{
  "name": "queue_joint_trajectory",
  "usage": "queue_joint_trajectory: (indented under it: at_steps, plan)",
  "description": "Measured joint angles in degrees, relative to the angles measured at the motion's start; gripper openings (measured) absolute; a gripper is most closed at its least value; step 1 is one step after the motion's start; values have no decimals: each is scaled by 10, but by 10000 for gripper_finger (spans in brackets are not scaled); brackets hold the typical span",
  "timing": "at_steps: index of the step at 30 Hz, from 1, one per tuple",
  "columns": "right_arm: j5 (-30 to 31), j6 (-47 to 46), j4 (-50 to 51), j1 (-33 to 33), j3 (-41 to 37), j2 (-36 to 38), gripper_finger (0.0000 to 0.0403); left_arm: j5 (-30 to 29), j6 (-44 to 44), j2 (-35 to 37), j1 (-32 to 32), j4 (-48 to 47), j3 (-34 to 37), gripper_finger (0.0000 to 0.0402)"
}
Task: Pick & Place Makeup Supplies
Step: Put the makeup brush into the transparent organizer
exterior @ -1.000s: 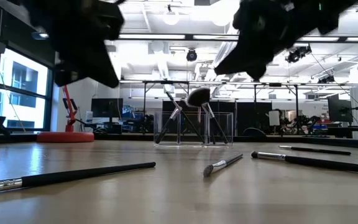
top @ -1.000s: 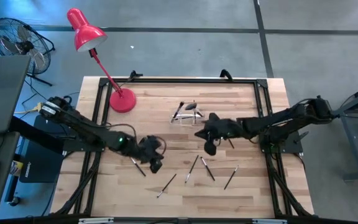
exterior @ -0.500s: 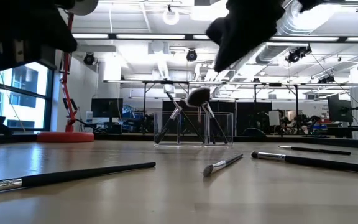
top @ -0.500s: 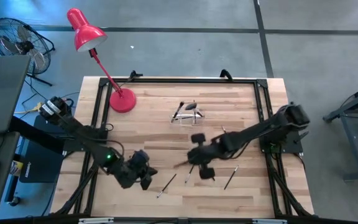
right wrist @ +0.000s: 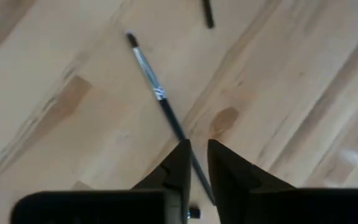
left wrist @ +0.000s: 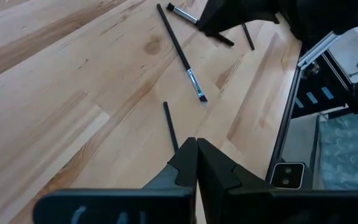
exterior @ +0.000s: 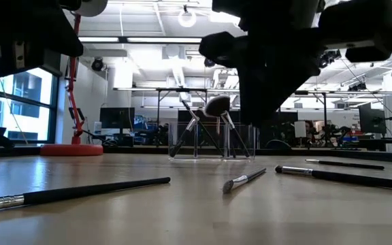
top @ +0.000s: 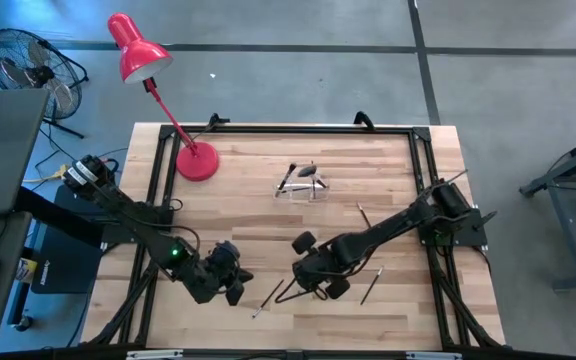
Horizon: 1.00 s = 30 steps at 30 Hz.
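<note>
Two brushes (right wrist: pixel 160 99) lie below the right pincer (right wrist: pixel 194 163).

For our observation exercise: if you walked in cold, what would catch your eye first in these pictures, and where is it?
The red desk lamp stands out at the table's far left corner. Near the front edge, the right pincer hovers slightly parted over a thin silver-banded makeup brush, with more brushes scattered nearby. At the table's far middle, a clear holder already keeps a fluffy black-headed brush.
</note>
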<state>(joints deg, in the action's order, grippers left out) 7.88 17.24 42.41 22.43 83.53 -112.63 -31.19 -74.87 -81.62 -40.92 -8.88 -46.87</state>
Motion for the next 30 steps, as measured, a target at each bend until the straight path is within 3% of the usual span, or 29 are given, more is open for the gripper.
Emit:
queue_joint_trajectory:
  at_steps: [11,16,30]
  plan:
    - [-25,78,-52,-3,0,-20,129,2,9,0,0,-3,0,0]
    - [-58,90,-64,-3,0,-34,125,2,11,0,0,-2,0,0]
    - [-70,120,-54,-20,0,-67,86,8,11,0,0,-3,0,0]
